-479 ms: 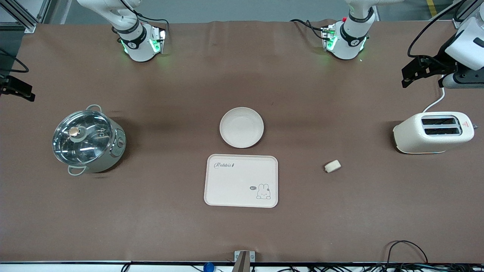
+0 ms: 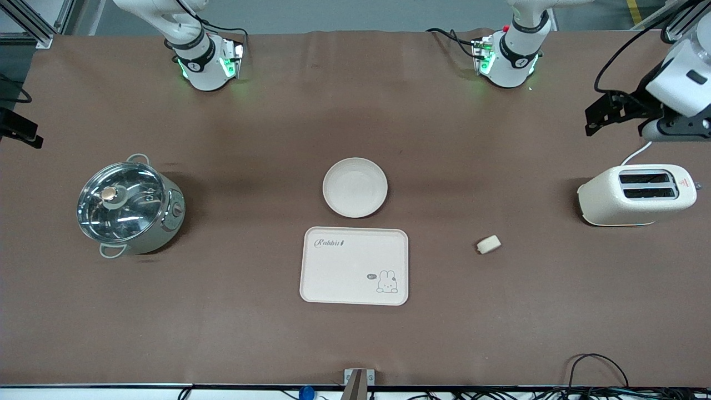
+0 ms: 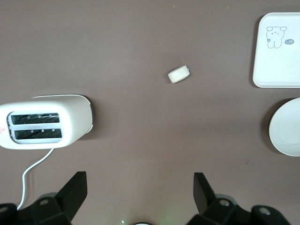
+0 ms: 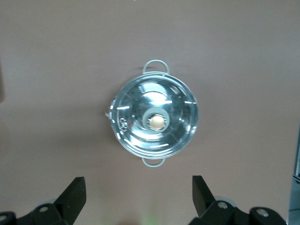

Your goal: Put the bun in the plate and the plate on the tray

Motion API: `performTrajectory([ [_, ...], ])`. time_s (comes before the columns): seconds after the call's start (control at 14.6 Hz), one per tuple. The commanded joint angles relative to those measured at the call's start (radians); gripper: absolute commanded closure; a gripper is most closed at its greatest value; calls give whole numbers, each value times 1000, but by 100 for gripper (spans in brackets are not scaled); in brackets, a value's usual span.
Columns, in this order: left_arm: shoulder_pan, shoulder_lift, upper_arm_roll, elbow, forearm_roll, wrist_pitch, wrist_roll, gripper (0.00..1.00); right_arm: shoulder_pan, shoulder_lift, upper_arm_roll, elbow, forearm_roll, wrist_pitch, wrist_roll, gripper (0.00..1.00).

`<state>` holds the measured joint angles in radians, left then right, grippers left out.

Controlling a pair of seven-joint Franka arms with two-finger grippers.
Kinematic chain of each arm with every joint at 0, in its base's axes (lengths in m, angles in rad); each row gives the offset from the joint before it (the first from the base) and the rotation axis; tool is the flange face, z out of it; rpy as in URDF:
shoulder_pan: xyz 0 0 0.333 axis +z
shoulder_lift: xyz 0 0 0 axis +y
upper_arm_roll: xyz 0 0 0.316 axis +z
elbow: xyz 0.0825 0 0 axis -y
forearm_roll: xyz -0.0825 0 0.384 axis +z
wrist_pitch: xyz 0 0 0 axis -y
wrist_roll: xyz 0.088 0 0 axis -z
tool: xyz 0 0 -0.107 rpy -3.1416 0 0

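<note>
Nothing has been grasped yet; the step in hand is judged to be the approach to the bun [image 2: 489, 244], most likely by the left arm. The bun lies on the brown table [image 2: 500, 333], between the tray [image 2: 354, 265] and the toaster [image 2: 636, 194], well apart from both. The plate [image 2: 355, 186] sits empty, just beside the tray's edge and farther from the front camera than the tray.

The left gripper [image 3: 140, 194] hangs high over the left arm's end of the table, beside the toaster, jaws spread wide and holding nothing. In the left wrist view the bun [image 3: 179, 74] lies well ahead of the open jaws, not between them.

To execute well, the gripper should centre over the bun, turn so the fingers close across its short width, and descend until the tips bracket it. Clamping should be gentle, since the piece looks soft.

The right gripper [image 4: 138, 197] waits over the lidded pot [image 4: 155, 121], jaws likewise apart and empty.
</note>
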<state>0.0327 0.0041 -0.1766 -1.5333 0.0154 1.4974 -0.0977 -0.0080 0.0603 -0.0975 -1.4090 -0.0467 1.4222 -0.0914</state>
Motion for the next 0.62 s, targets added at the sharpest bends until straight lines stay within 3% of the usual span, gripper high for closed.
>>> performTrajectory([
  [0.0, -7, 103, -6, 48, 6, 51, -10, 0, 23, 56, 13, 12, 88, 33, -2, 0],
  [0.21, -7, 181, -34, 21, 6, 157, -135, 0, 79, 157, 15, -7, 146, 159, -10, 0],
  [0.34, -7, 238, -49, -1, 3, 219, -255, 0, 115, 216, 13, -8, 246, 155, 1, 0],
  [0.55, -8, 333, -84, -48, 6, 323, -495, 0, 227, 279, 15, -57, 290, 171, 171, 0],
])
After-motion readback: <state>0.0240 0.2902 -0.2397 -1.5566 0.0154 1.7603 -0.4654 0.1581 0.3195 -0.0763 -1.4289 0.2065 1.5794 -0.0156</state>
